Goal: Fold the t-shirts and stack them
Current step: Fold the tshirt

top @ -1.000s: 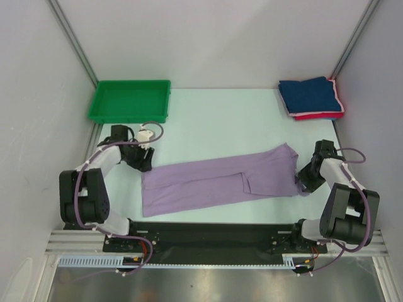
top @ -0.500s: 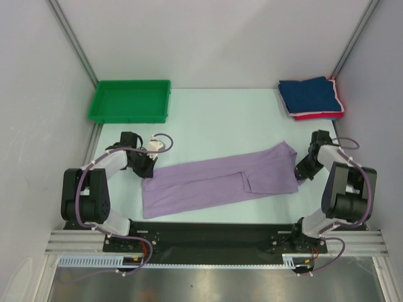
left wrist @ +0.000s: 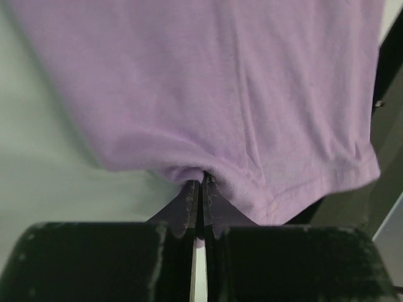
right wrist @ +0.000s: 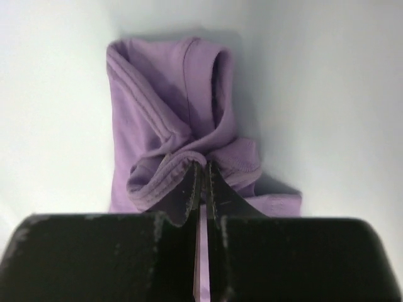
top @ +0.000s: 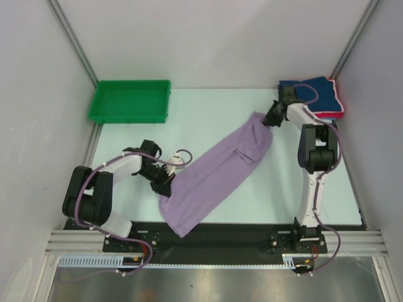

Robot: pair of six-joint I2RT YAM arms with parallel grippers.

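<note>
We've swung lavender shirt (top: 220,170) diagonal: left gripper (top: 169,182) pinches near hem, right gripper (top: 269,120) pinches far end, probably collar, beside stack (top: 315,94).

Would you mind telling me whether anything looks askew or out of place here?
The lavender t-shirt runs skewed diagonally, pinched at opposite ends by the left fingers and right fingers; its near corner overhangs the table edge onto the black rail.
</note>
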